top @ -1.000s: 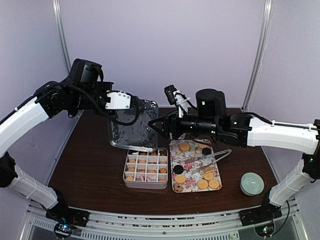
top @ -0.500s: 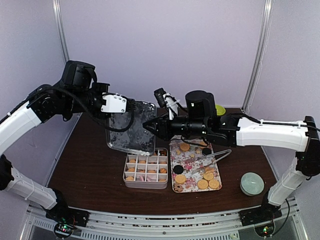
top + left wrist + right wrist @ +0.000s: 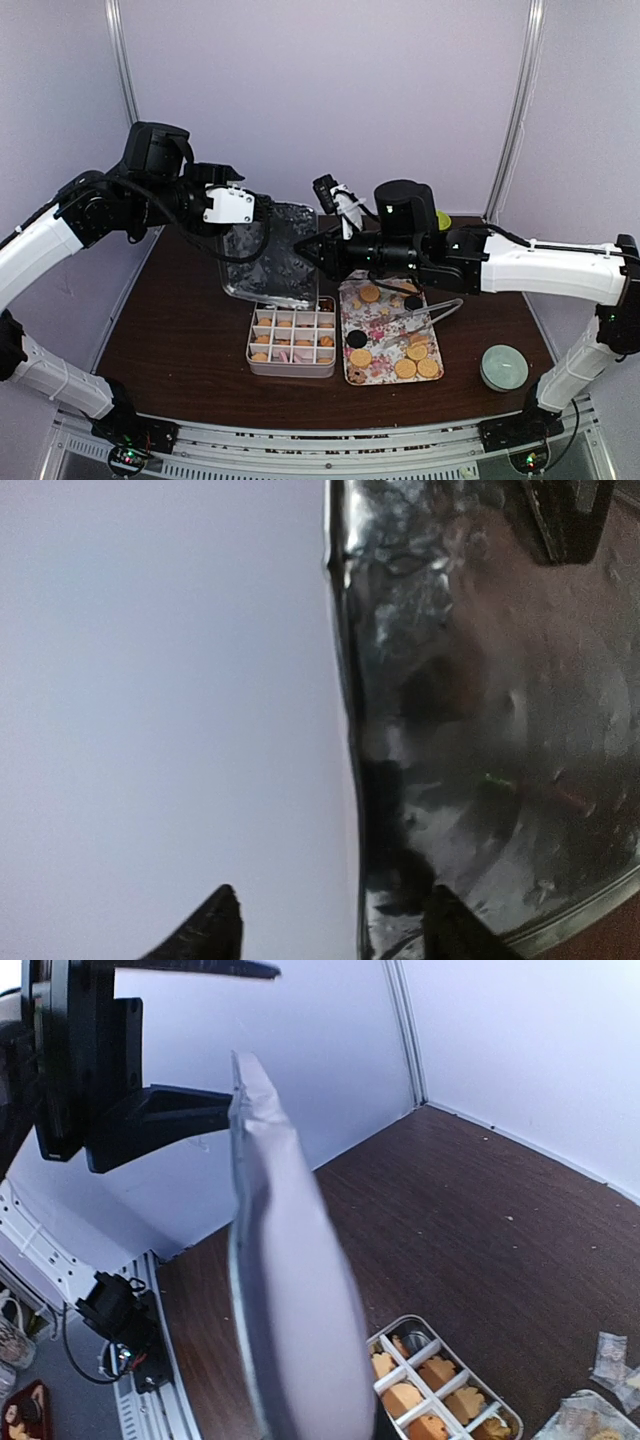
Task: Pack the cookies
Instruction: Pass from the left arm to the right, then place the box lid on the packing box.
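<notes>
Golden cookies [image 3: 291,334] fill the compartments of a small metal box [image 3: 251,349]; more cookies [image 3: 405,367], golden and dark, lie on a floral tray [image 3: 382,310]. The box's shiny lid [image 3: 262,262] hangs tilted in the air behind the box. My right gripper [image 3: 304,250] is shut on its right edge. My left gripper [image 3: 262,212] is at the lid's upper left. In the left wrist view its fingertips [image 3: 216,928] stand wide apart, open, with the lid's rim [image 3: 345,710] between them. The right wrist view shows the lid [image 3: 295,1310] edge-on, my own fingers at the upper left, with the cookies [image 3: 421,1388] below.
Metal tongs [image 3: 432,311] lie across the floral tray. A pale green round tin [image 3: 503,367] sits at the front right. A yellow-green object [image 3: 441,219] shows behind the right arm. Walls close the back and both sides.
My right gripper moved left to the lid's right edge and shut on it. My left gripper, shut on the lid before, has opened. The lid has shifted slightly.
</notes>
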You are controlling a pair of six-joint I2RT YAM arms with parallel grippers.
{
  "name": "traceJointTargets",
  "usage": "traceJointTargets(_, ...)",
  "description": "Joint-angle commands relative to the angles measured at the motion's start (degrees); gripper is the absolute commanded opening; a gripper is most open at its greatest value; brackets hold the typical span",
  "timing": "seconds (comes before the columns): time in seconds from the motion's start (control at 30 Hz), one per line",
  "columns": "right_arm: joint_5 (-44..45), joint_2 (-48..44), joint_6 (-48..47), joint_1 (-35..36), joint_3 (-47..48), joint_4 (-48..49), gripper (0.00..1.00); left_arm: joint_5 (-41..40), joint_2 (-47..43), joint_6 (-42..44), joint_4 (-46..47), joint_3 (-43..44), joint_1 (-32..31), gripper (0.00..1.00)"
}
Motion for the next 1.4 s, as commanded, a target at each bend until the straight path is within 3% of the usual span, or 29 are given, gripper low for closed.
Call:
traceJointTargets(0.0, 7.53, -5.00, -7.70, 0.59, 2.72, -5.25, 0.05, -1.83, -1.67, -3.65, 1.64, -0.21, 0.08, 0.88)
traceJointTargets(0.07, 11.37, -6.56, -11.99, 0.75, 3.46, -8.94, 0.05, -1.45, -2.32, -6.42, -1.05, -0.10, 0.26, 0.97)
traceJointTargets(0.2, 19.30, -9.40, -18.76, 1.34, 3.27, -13.41, 0.05, 0.98, -3.56, -15.13, -7.34, 0.44, 3.36, 0.98)
traceJointTargets(0.37, 30.89, -10.17, -27.83, 4.86, 2.06, -15.51, 0.06, 13.06, -1.59, -28.26, -19.95, 3.86, 16.84, 0.98)
traceJointTargets(0.53, 46.45, -4.25, -38.81, 11.83, 3.97, -15.75, 0.11, 17.96, 2.72, -33.00, -30.16, 2.13, 24.12, 0.98)
traceJointTargets(0.73, 61.87, 4.78, -54.42, 17.17, 4.91, -6.46, 0.06, 23.97, 2.57, -36.53, -31.32, -2.62, 27.74, 0.98)
traceJointTargets(1.03, 65.58, 13.62, -63.83, 20.66, 7.24, 0.83, 0.05, 25.82, 0.72, -38.52, -29.00, -8.39, 28.62, 0.98)
traceJointTargets(1.37, 66.64, 23.78, -65.07, 22.73, 11.01, 1.68, 0.07, 26.71, -0.73, -39.78, -27.67, -8.98, 28.81, 0.98)
